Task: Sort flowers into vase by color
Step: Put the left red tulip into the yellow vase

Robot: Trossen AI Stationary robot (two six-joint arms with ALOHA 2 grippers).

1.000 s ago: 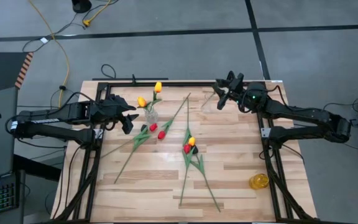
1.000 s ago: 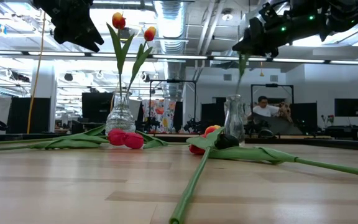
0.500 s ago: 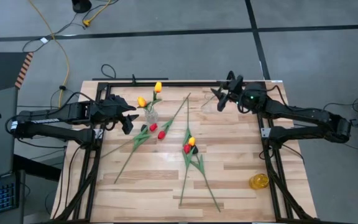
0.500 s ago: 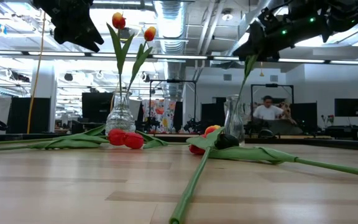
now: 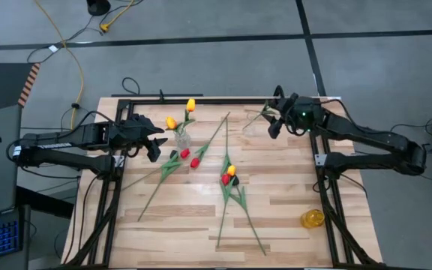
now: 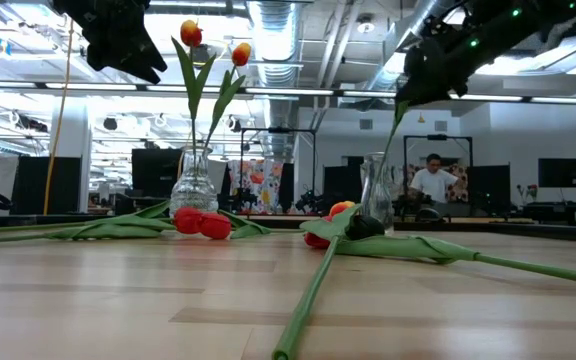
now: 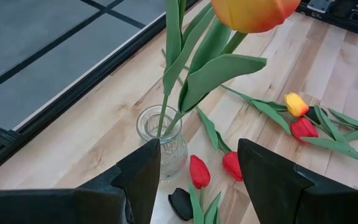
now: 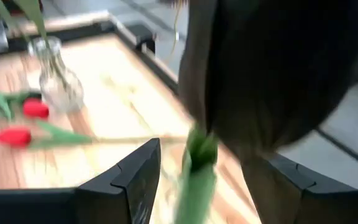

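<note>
My right gripper (image 5: 274, 124) (image 8: 204, 155) is open above the clear right vase (image 5: 252, 124) (image 6: 376, 195). A near-black tulip's green stem (image 8: 194, 180) stands between its fingers, the dark bud (image 8: 272, 68) close before the camera. That stem (image 6: 392, 135) slants down into the vase mouth. My left gripper (image 5: 154, 142) (image 7: 197, 149) waits open beside the left vase (image 5: 182, 140) (image 7: 162, 140), which holds two yellow tulips (image 5: 190, 105) by their stems. Red tulips (image 5: 190, 158), a red and yellow pair (image 5: 228, 175) and a dark bud (image 7: 180, 202) lie on the table.
Long stems (image 5: 223, 217) of the lying tulips stretch toward the table's near edge. A yellow round object (image 5: 312, 218) sits at the near right corner. A black frame (image 5: 201, 100) borders the far edge. A person (image 6: 433, 180) sits in the room behind.
My right gripper has moved a little toward the table's right edge and sunk in the low view. The dark tulip's stem still shows between it and the right vase, slanting down to the vase mouth.
</note>
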